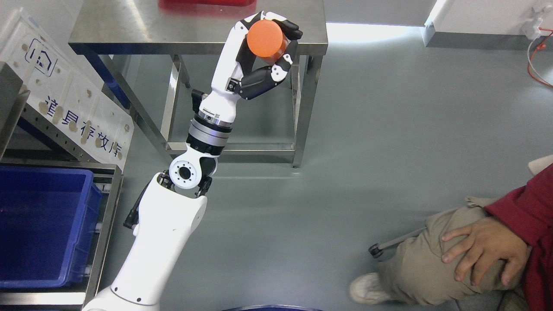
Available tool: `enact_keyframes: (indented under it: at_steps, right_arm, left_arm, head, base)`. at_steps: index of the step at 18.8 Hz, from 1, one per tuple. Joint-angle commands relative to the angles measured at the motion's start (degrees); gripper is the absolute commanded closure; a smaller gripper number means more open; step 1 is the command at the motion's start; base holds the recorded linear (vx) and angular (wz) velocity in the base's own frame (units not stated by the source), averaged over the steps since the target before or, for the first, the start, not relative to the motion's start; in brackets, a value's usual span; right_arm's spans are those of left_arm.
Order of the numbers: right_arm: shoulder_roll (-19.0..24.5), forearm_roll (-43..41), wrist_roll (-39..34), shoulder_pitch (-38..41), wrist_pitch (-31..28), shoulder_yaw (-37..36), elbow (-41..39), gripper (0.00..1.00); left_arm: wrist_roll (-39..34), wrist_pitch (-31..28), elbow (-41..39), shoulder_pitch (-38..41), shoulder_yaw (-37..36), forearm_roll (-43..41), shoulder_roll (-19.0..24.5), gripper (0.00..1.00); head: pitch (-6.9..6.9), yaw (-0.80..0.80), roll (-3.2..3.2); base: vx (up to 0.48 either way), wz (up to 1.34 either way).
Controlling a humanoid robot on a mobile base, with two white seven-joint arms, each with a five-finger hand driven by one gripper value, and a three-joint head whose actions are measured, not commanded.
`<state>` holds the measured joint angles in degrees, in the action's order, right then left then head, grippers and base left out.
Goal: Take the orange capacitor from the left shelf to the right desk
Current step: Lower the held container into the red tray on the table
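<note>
An orange cylindrical capacitor (265, 39) is held in my left hand (273, 43), whose white and black fingers (290, 28) curl around it. The hand is raised over the front right edge of the steel desk (129, 30) at the top of the picture. My left arm (164, 229) rises from the lower left, bent at a round white joint. The right arm does not show.
A blue bin (43, 224) sits on the metal shelf (106, 216) at the lower left, beside a white signboard (69, 99). A red tray (203, 3) lies at the desk's far edge. A seated person's leg and hand (484, 250) occupy the lower right. Grey floor (389, 129) stretches between.
</note>
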<state>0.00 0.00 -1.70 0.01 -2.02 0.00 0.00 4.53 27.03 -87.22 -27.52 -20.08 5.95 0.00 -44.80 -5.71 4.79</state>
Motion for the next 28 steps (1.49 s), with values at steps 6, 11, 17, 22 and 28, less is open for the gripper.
enact_keyframes:
  at_steps: [6,11,17,22,28]
  right_arm:
    - [-1.0,0.0,-0.06,1.92,-0.26,-0.62,-1.32,0.0]
    - [-1.0,0.0,-0.06,1.92,-0.26,-0.62,-1.32,0.0]
    - [-1.0,0.0,-0.06,1.92,-0.26,-0.7,-1.32,0.0]
    - [-1.0,0.0,-0.06,1.92,-0.26,-0.62,-1.32,0.0]
    - [-1.0,0.0,-0.06,1.92,-0.26,-0.62,-1.32,0.0]
  left_arm:
    - [-0.4,-2.94,20.93,-14.48,-0.05,-0.32,1.0,0.97]
    - [-0.4,-3.03,26.48,-19.58,-0.31,-0.41,1.0,0.97]
    - [-0.49,-6.09,29.91,-20.64,-4.97,-1.2,1.0,0.97]
    - [-3.38,-8.47,36.49,-23.8,-4.18,-1.29,1.0,0.96]
    - [-4.52,-14.45,45.19,-28.02,-3.83,-3.39,1.0,0.96]
  head:
    - [0.0,0.0,0.0]
    - [0.0,0.0,0.0]
    - [0.0,0.0,0.0]
    - [0.0,0.0,0.0]
    - [0.0,0.0,0.0]
  base:
    - [0.202,0.11]
    - [0.222,0.2]
    - [0.191,0.06]
    - [0.15,0.0]
    - [0.108,0.0]
